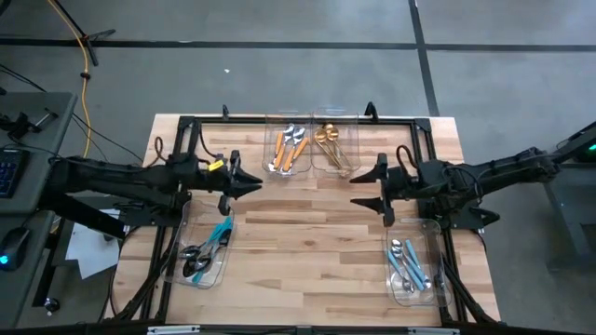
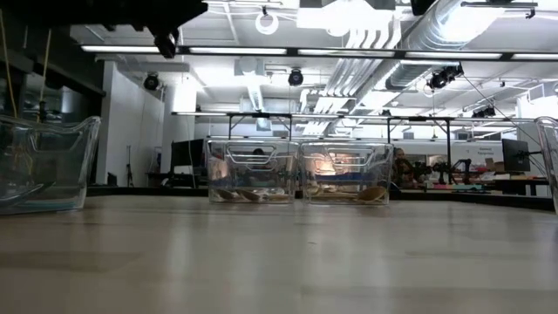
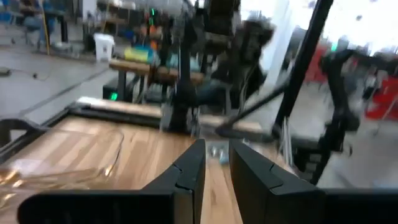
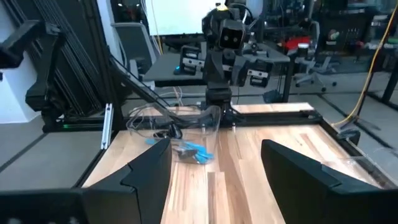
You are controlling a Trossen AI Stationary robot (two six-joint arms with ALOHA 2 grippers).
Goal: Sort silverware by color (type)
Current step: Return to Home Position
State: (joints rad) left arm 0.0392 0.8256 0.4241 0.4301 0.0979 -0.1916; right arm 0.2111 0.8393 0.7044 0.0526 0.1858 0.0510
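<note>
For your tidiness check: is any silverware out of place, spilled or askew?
No blue-handled utensil pokes over the rim of the left bin. No silverware lies loose on the table; the other bins look orderly.

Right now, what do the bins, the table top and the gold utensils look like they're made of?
The clear rectangular bins look like rigid plastic: see-through walls with glossy highlights. The pale table top looks like butcher-block wood: parallel glued strips with visible grain and a soft sheen. The all-gold utensils look like gold-coloured metal, judging by their bright glints, though coated plastic can't be ruled out from above.
</note>
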